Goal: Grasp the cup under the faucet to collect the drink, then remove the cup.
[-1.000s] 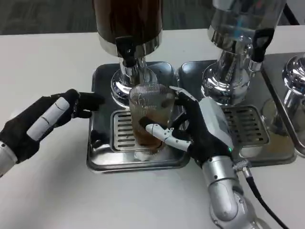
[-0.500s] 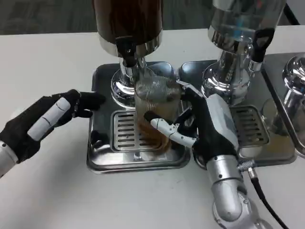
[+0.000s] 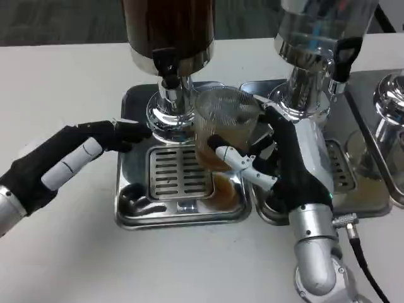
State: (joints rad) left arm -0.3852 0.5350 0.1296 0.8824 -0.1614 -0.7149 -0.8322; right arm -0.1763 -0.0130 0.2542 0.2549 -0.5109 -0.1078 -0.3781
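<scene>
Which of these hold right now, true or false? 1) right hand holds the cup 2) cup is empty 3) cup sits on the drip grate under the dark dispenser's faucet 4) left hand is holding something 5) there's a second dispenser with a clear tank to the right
1) True. The right hand grips the cup.
2) False. Brown drink sits in the cup's lower part.
3) False. The cup is lifted and tilted, off to the right of the faucet, over the right edge of the drip tray.
4) False. The left hand holds nothing; its fingertips reach toward the dark dispenser's base.
5) True. The clear dispenser stands on the right.
</scene>
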